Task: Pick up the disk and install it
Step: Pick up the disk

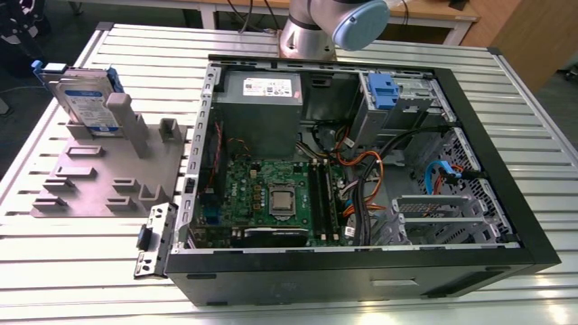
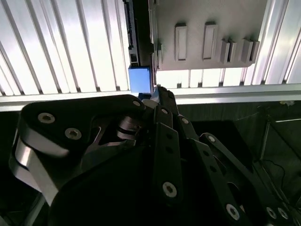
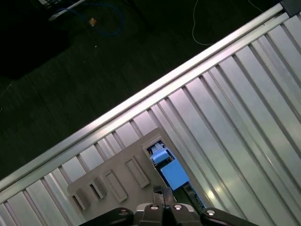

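The disk [image 1: 86, 95] stands on edge in a slot of the grey fixture plate [image 1: 108, 179] at the exterior view's left; its silver body carries a white-and-blue label and a blue carrier frame. In both wrist views I look down on it from above: the blue carrier end [image 3: 171, 172] [image 2: 140, 78] sits beside the fixture plate [image 3: 117, 174] [image 2: 207, 23]. My gripper [image 3: 162, 192] [image 2: 157, 92] hovers well above the disk, apart from it, with its black fingers shut together and nothing between them.
An open black computer case [image 1: 505, 135] lies on the slatted metal table [image 1: 91, 271], holding a grey power supply [image 1: 262, 88], a motherboard [image 1: 271, 196], cables and a drive bay with a blue latch [image 1: 384, 91]. The table edge [image 3: 164, 80] borders dark floor.
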You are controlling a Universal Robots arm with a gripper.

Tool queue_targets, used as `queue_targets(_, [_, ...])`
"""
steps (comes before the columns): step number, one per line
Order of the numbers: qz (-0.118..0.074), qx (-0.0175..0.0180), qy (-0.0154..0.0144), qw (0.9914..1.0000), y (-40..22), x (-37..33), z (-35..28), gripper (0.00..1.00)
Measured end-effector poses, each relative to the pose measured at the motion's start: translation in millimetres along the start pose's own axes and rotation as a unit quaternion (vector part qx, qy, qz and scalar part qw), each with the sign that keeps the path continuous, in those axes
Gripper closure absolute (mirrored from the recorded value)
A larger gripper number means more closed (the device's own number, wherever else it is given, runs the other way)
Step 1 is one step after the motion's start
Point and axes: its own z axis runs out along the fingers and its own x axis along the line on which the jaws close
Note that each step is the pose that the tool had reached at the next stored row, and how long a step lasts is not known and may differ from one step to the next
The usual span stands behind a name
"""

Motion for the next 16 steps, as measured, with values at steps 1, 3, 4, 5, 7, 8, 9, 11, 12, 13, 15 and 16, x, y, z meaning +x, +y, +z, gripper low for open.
queue_targets(1, [-0.003, -0.0001, 0.0001, 1.00000, 0.0, 0.0, 0.0, 0.89])
queue_targets(3, [-0.009, -0.0003, 0.0004, 0.99996, 0.0, 0.0, 0.0, 0.89])
queue_targets(4, [-0.011, -0.0003, 0.0005, 0.99994, 0.0, 0.0, 0.0, 0.89])
queue_targets(5, [-0.014, -0.0004, 0.0006, 0.99990, 0.0, 0.0, 0.0, 0.89])
queue_targets(7, [-0.020, -0.0005, 0.0009, 0.99980, 0.0, 0.0, 0.0, 0.89])
queue_targets(8, [-0.023, -0.0006, 0.0010, 0.99974, 0.0, 0.0, 0.0, 0.89])
queue_targets(9, [-0.025, -0.0006, 0.0011, 0.99968, 0.0, 0.0, 0.0, 0.89])
queue_targets(11, [-0.031, -0.0008, 0.0014, 0.99952, 0.0, 0.0, 0.0, 0.89])
queue_targets(12, [-0.034, -0.0008, 0.0015, 0.99943, 0.0, 0.0, 0.0, 0.89])
queue_targets(13, [-0.036, -0.0009, 0.0016, 0.99934, 0.0, 0.0, 0.0, 0.89])
queue_targets(15, [-0.042, -0.0010, 0.0018, 0.99912, 0.0, 0.0, 0.0, 0.89])
queue_targets(16, [-0.045, -0.0011, 0.0020, 0.99900, 0.0, 0.0, 0.0, 0.89])
